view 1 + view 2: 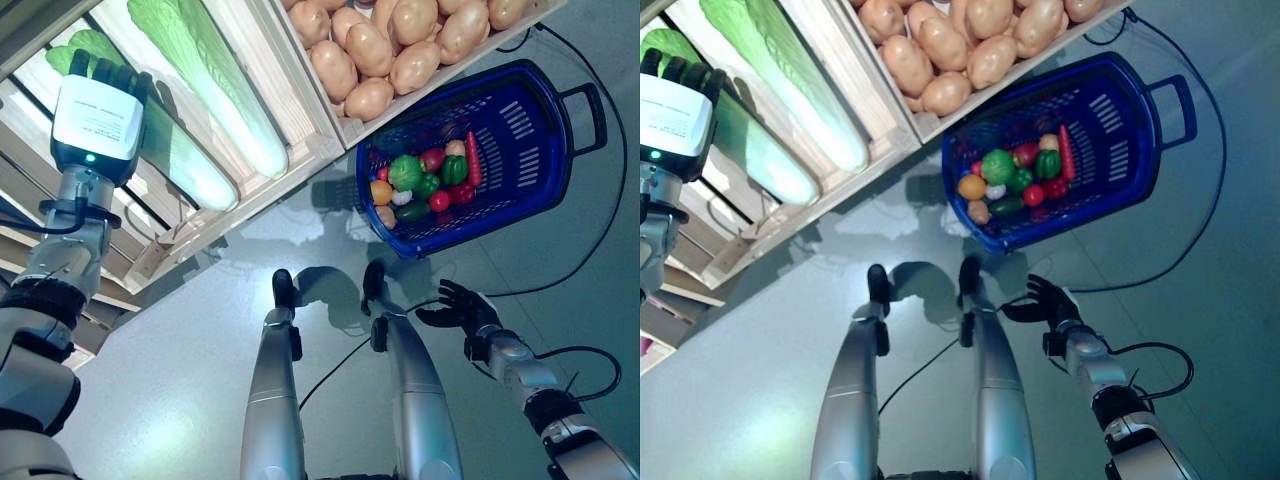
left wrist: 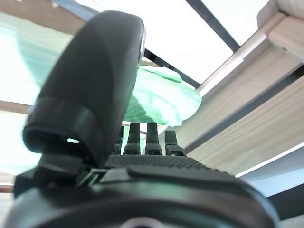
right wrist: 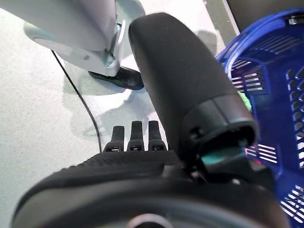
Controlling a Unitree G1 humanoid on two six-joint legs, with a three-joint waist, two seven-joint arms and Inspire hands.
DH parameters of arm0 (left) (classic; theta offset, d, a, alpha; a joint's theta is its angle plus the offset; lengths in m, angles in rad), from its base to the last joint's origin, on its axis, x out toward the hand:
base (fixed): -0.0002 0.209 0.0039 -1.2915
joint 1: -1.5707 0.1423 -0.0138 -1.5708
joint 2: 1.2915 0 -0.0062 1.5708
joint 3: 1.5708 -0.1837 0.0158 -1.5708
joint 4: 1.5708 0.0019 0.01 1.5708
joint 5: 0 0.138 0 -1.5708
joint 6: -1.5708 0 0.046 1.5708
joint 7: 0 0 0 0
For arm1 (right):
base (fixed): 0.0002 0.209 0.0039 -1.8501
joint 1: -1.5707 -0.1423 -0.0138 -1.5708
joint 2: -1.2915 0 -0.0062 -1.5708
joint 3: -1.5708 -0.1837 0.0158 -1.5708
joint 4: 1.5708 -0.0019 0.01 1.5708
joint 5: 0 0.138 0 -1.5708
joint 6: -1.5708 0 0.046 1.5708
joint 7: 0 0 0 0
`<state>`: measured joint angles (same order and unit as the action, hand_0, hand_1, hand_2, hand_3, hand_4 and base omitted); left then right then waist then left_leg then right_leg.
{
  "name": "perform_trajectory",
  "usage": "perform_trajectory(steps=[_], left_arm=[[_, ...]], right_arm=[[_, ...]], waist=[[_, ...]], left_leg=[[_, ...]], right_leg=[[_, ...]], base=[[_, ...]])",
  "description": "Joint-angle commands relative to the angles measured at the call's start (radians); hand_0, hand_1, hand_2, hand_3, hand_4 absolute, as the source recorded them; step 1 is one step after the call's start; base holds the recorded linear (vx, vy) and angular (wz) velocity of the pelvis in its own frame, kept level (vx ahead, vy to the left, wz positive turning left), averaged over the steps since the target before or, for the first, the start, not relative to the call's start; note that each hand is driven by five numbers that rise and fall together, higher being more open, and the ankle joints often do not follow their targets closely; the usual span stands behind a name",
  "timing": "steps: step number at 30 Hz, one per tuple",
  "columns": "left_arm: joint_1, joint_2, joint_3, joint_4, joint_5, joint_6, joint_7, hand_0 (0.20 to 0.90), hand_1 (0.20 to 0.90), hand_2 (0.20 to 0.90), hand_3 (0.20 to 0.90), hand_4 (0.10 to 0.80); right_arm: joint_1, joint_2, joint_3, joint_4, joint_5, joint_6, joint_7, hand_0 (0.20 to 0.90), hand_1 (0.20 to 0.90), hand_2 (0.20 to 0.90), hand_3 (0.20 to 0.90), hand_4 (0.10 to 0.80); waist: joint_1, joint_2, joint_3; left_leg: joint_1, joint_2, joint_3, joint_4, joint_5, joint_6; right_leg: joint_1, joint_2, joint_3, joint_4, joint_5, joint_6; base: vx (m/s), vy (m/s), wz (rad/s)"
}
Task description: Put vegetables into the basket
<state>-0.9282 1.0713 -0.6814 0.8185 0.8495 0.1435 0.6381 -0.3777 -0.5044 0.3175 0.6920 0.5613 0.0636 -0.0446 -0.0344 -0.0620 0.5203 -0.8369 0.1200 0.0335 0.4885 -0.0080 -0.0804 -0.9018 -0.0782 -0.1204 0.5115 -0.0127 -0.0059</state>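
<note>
Left eye view: left hand (image 1: 100,100) is raised up at the wooden crates, over the long green cabbages (image 1: 215,90), fingers straight and relaxed per its wrist cam, w/ nothing held; a cabbage leaf (image 2: 161,97) shows just past the fingertips, contact can't be confirmed. Right hand (image 1: 455,305) hangs low near the floor, well below the blue basket (image 1: 545,175), fingers spread loose, empty.

Step in hand, my read: reaching for the next veg, a cabbage, pre-grasp. Basket already holds a pile of small veg (image 1: 425,180) (green, red, orange pieces) at its near end; far end looks free.

Next move needs: fingers wrapped round 1 cabbage, lift clear of the crate rim, carry across to the basket. Cabbage is long & bulky vs 1 hand, so it may tip or slip; prob grip near the middle.

Around: potato crate (image 1: 385,50) sits right by the basket, its wooden edge (image 1: 330,135) betw cabbages and basket, so the carry must clear that. Basket handle (image 1: 585,115) points to the robot's right.
</note>
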Motion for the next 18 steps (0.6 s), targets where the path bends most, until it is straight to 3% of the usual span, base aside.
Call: perform_trajectory(steps=[1,4,5,6,7,8,18], left_arm=[[-0.103,0.105,0.075,-0.002,-0.022,0.024,0.032,0.900,0.900,0.900,0.900,0.800],[-0.091,0.101,0.071,-0.013,-0.032,0.028,0.018,0.900,0.900,0.900,0.900,0.800],[-0.088,0.100,0.073,-0.011,-0.035,0.025,0.022,0.778,0.778,0.778,0.778,0.718],[-0.090,0.098,0.071,-0.009,-0.039,0.023,0.020,0.549,0.549,0.549,0.549,0.566],[-0.093,0.097,0.069,-0.006,-0.039,0.022,0.019,0.401,0.401,0.401,0.401,0.467],[-0.097,0.098,0.069,-0.007,-0.037,0.021,0.017,0.300,0.300,0.300,0.300,0.400],[-0.090,0.099,0.073,-0.016,-0.043,0.041,0.011,0.300,0.300,0.300,0.300,0.400]], right_arm=[[0.095,-0.089,-0.048,-0.070,0.050,-0.009,-0.041,0.900,0.900,0.900,0.900,0.800],[0.089,-0.095,-0.050,-0.065,0.049,-0.007,-0.038,0.900,0.900,0.900,0.900,0.800],[0.088,-0.095,-0.049,-0.064,0.050,-0.007,-0.040,0.900,0.900,0.900,0.900,0.800],[0.086,-0.096,-0.047,-0.062,0.049,-0.007,-0.041,0.900,0.900,0.900,0.900,0.800],[0.086,-0.095,-0.048,-0.060,0.047,-0.009,-0.042,0.900,0.900,0.900,0.900,0.800],[0.088,-0.096,-0.049,-0.062,0.050,-0.011,-0.043,0.900,0.900,0.900,0.900,0.800],[0.091,-0.100,-0.057,-0.076,0.064,-0.006,-0.049,0.900,0.900,0.900,0.900,0.800]], waist=[[-0.011,0.044,0.000],[-0.010,0.049,0.000],[-0.010,0.050,0.000],[-0.010,0.050,0.000],[-0.010,0.049,0.000],[-0.010,0.049,0.000],[-0.011,0.047,0.000]], left_leg=[[-0.018,-0.007,-0.023,-0.026,0.033,-0.005],[-0.014,-0.008,-0.021,-0.033,0.037,-0.006],[-0.013,-0.008,-0.020,-0.034,0.038,-0.006],[-0.015,-0.007,-0.019,-0.034,0.038,-0.007],[-0.016,-0.006,-0.019,-0.033,0.039,-0.007],[-0.018,-0.006,-0.019,-0.032,0.040,-0.008],[-0.016,0.001,-0.011,-0.028,0.038,-0.009]], right_leg=[[0.073,-0.038,0.015,0.064,-0.106,0.039],[0.077,-0.039,0.014,0.059,-0.103,0.039],[0.076,-0.039,0.015,0.059,-0.103,0.039],[0.075,-0.040,0.015,0.060,-0.104,0.039],[0.075,-0.040,0.013,0.060,-0.103,0.039],[0.074,-0.041,0.012,0.060,-0.103,0.038],[0.077,-0.042,0.009,0.063,-0.107,0.035]], base=[[0.000,0.000,0.00],[0.000,0.000,0.00],[0.000,0.000,0.00],[0.000,0.000,0.00],[0.000,0.000,0.00],[0.000,0.000,0.00],[0.000,0.000,0.00]])
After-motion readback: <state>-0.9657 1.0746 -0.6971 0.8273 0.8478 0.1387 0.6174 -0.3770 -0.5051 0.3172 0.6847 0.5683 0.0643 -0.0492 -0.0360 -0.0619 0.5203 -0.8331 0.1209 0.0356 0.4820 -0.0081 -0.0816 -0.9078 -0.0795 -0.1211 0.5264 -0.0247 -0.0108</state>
